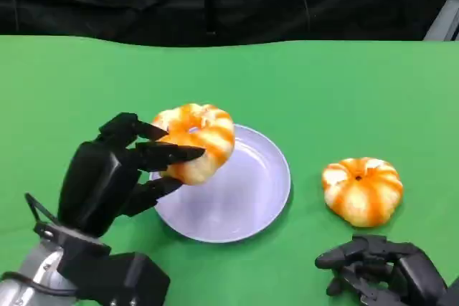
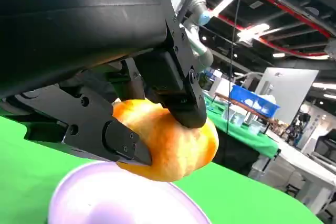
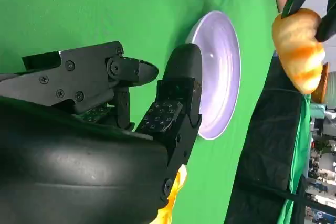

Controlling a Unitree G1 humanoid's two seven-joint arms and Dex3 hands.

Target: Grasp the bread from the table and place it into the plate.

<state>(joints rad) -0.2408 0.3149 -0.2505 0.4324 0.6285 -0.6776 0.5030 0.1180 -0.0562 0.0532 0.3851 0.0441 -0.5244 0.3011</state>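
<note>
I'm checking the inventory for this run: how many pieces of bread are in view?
2. One bread is held by the left hand above the plate's left edge; the other bread lies on the green table, right of the plate, near the right hand.

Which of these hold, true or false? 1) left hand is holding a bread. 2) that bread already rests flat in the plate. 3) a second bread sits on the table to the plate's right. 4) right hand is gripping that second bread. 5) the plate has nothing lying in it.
1) True: the left hand grips a bread.
2) False: it is held above the plate, over its left rim.
3) True: the second bread lies on the green table.
4) False: the right hand holds nothing, just short of it.
5) True.
</note>
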